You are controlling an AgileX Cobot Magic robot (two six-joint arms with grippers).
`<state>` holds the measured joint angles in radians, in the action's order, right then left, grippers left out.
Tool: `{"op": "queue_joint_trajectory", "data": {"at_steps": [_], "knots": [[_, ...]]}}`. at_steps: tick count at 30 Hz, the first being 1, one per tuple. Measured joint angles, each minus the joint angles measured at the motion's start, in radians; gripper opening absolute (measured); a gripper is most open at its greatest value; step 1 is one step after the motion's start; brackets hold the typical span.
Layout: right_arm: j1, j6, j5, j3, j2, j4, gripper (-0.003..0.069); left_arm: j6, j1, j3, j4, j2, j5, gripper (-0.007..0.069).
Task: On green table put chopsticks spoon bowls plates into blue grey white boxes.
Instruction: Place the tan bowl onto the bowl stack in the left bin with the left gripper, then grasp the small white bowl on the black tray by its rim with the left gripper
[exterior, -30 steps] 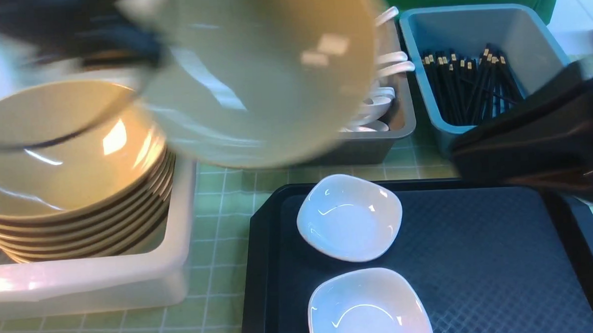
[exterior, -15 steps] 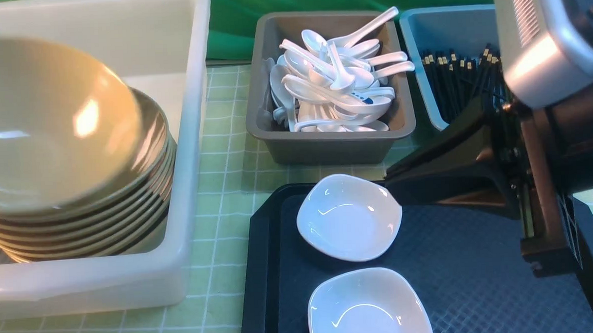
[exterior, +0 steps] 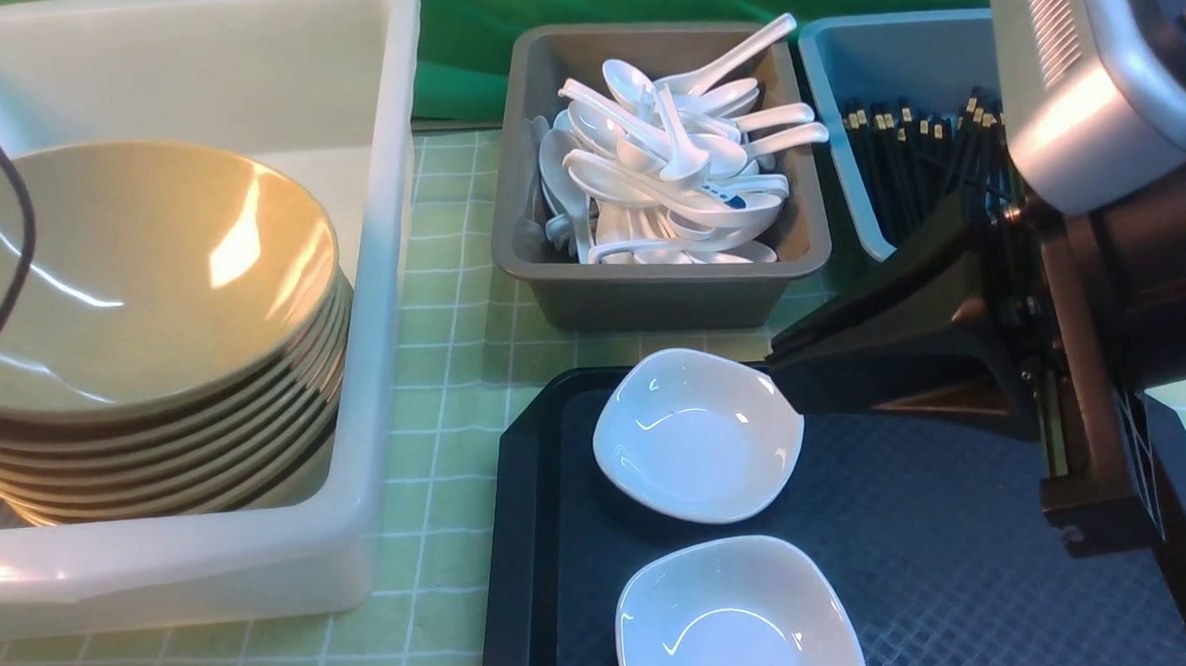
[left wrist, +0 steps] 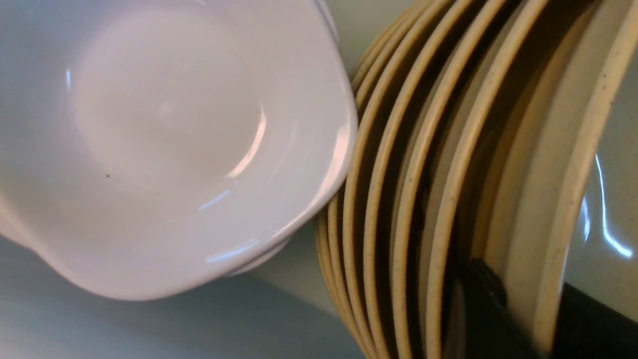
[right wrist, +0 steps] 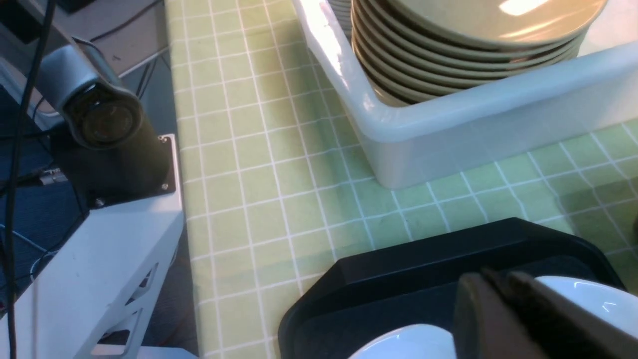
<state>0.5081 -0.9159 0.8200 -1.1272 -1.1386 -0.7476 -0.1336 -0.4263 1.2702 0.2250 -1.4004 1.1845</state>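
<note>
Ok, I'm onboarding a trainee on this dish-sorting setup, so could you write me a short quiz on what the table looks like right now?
1. True or false: the spoons lie in the grey box.
2. Which box holds the stacked tan bowls? A. blue box. B. white box. C. grey box.
3. Fill in the number: ___ white plates lie on the black tray.
Key: 1 true; 2 B; 3 two.
</note>
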Motion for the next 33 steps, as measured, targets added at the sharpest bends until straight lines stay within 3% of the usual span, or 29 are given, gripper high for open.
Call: {"op": "queue_joint_trajectory", "data": {"at_steps": [6,14,18,20,22,23,25,32,33], "knots": [[0.000,0.000,0.000,0.000,0.000,0.000,0.0061,-0.021,0.005,0.000,-0.022,0.041,-0.027,0.0260],[0.000,-0.003,0.034,0.000,0.000,-0.001,0.0068,-0.016,0.004,0.000,-0.058,0.190,-0.030,0.0547],[0.000,-0.003,0.058,0.000,0.008,0.015,0.0073,0.005,0.015,0.000,-0.018,0.260,-0.014,0.0599],[0.000,0.017,0.073,0.000,0.037,0.053,0.0076,0.122,0.099,0.000,0.123,0.308,0.000,0.0600],[0.000,0.041,0.080,0.000,0.058,0.070,0.0076,0.181,0.147,0.000,0.180,0.312,0.001,0.0600],[0.000,0.084,0.084,0.000,0.089,0.094,0.0078,0.289,0.243,0.000,0.263,0.306,0.001,0.0596],[0.000,0.137,0.100,0.000,0.129,0.106,0.0078,0.384,0.356,0.000,0.347,0.275,-0.005,0.0594],[0.000,0.209,0.178,0.000,0.204,0.114,0.0089,0.465,0.713,0.004,0.436,0.025,-0.121,0.0570],[0.000,0.210,0.178,0.000,0.206,0.114,0.0089,0.465,0.722,0.005,0.435,0.005,-0.125,0.0570]]}}
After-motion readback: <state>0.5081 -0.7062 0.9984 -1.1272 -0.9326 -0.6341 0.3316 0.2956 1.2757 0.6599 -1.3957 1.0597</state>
